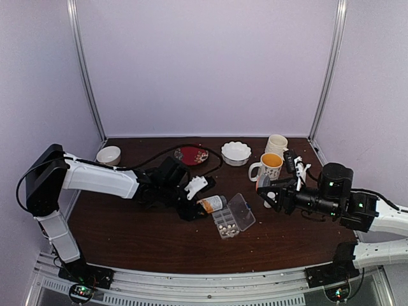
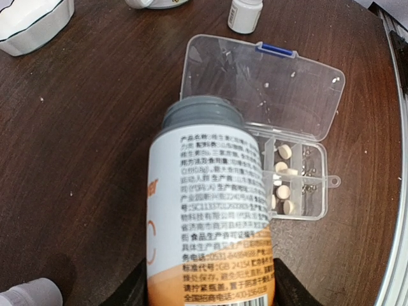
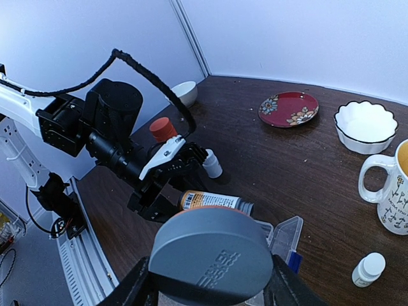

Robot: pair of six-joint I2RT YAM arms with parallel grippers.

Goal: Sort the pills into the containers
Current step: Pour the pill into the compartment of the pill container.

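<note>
Left claw (image 2: pixel 210 290) is clamped on the orange-and-white bottle (image 2: pixel 207 210). The bottle is tipped near flat, long axis running from the claw toward the open organizer box (image 2: pixel 324 191), with its grey neck over the box's back end at the hinge line. The pills (image 2: pixel 284 191) sit in the compartments (image 2: pixel 305 167) in front of the neck. Right claw (image 3: pixel 210 280) holds the grey cap (image 3: pixel 210 252) off to the box's right, so the left arm is nearer; my read is the mouth needs to shift toward the front onto a compartment, clear of the lid (image 2: pixel 268 83).
</note>
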